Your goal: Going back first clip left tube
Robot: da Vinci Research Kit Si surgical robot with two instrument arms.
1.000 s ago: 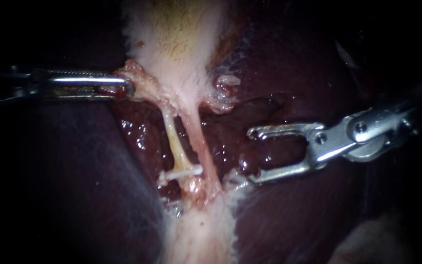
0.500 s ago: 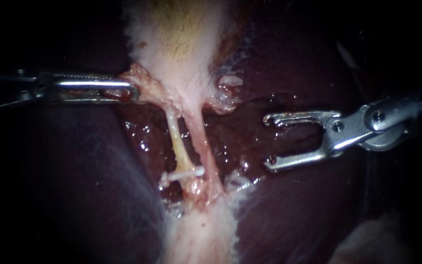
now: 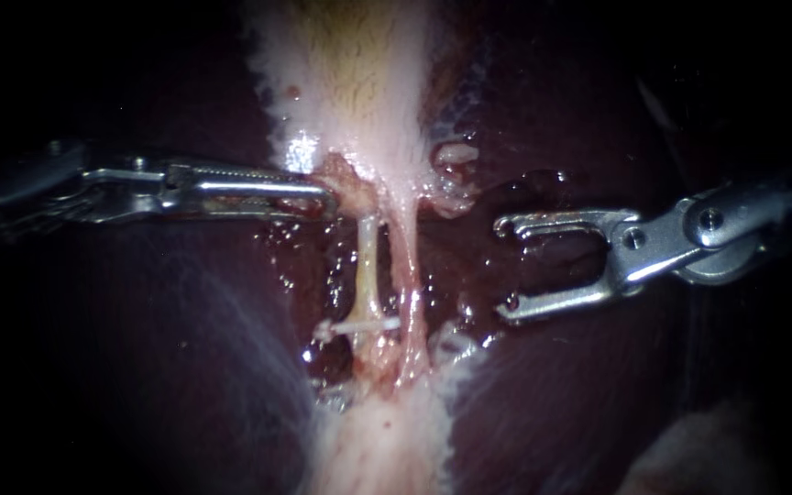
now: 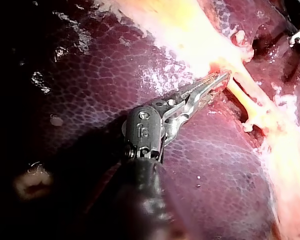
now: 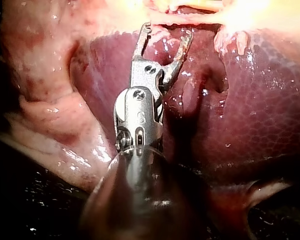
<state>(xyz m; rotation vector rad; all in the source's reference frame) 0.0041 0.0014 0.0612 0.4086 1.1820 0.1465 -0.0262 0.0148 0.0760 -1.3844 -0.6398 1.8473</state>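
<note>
While left tube point(image 3: 368, 266) runs vertical, clip point(image 3: 359, 325) lies crosswise.

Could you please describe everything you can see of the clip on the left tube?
The clip is a thin white bar, plastic by its look, closed across the pale yellow left tube near its lower end, lying almost level. One end sticks out past the tube over dark liver; the other reaches the pinker tube beside it.
</note>
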